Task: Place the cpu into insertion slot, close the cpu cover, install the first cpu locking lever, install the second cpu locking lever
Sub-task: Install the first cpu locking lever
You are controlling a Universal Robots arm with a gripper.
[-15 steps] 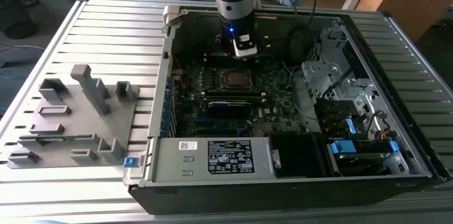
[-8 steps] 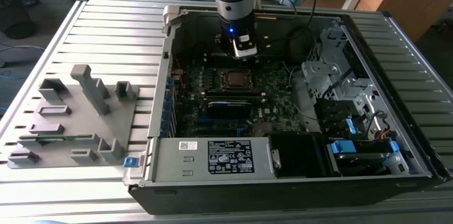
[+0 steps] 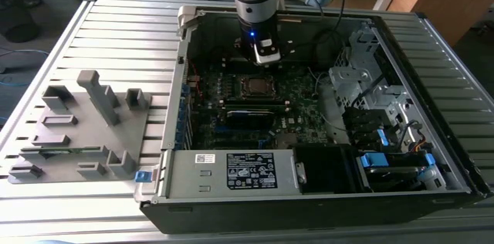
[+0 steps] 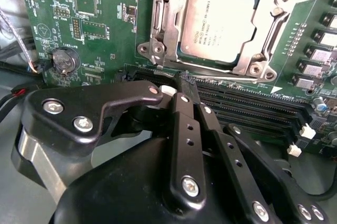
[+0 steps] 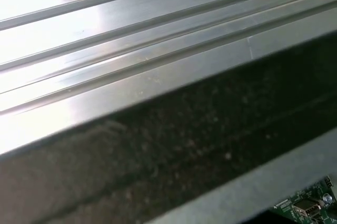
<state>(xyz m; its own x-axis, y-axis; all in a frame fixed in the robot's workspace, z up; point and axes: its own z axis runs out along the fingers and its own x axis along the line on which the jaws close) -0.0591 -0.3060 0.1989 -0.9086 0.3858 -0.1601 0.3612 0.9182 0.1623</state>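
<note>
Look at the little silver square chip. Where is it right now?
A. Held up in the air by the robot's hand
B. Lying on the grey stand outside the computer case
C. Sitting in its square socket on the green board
C. In the second wrist view the cpu sits flat in the insertion slot on the green motherboard, with the silver cpu cover framing it; the hand holds nothing.

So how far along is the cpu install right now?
Done, it seems: the cpu lies in the insertion slot, and the cpu cover looks lowered flat around it. In hand: nothing; the gripper hovers just beside the socket, its fingers together and empty. Left: the two locking levers. I cannot tell whether either is latched.
</note>
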